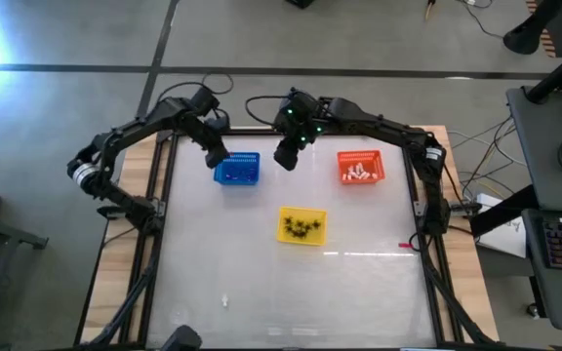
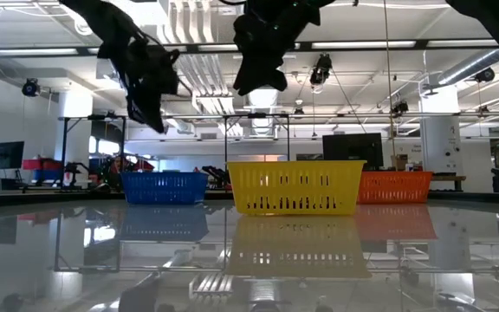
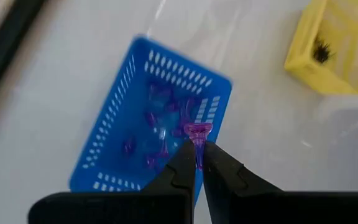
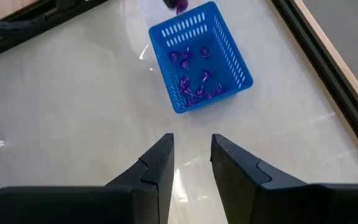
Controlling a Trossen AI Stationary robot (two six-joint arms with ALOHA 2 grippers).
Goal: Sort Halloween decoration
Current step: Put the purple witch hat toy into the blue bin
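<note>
Standing on the table (image 1: 261, 283): one blue basket (image 1: 237, 170), one yellow (image 1: 301, 226), one orange (image 1: 360, 167).

Blue basket seen past parted fingers

Purple trinkets (image 4: 194, 84) lie inside the blue basket (image 4: 238, 62); the right gripper (image 4: 191, 158) hangs empty above the table (image 4: 73, 106).

Bright overhead lights, glare on glossy table (image 1: 291, 283), blurred blue basket (image 3: 154, 124)

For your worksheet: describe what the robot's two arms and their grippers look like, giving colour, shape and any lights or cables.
Both arms are dark, jointed and slender, with black cables looping behind them. The left gripper has two black, tapering fingers. The right gripper has two broader black fingers with stepped edges, and small green lights glow on its wrist.
</note>
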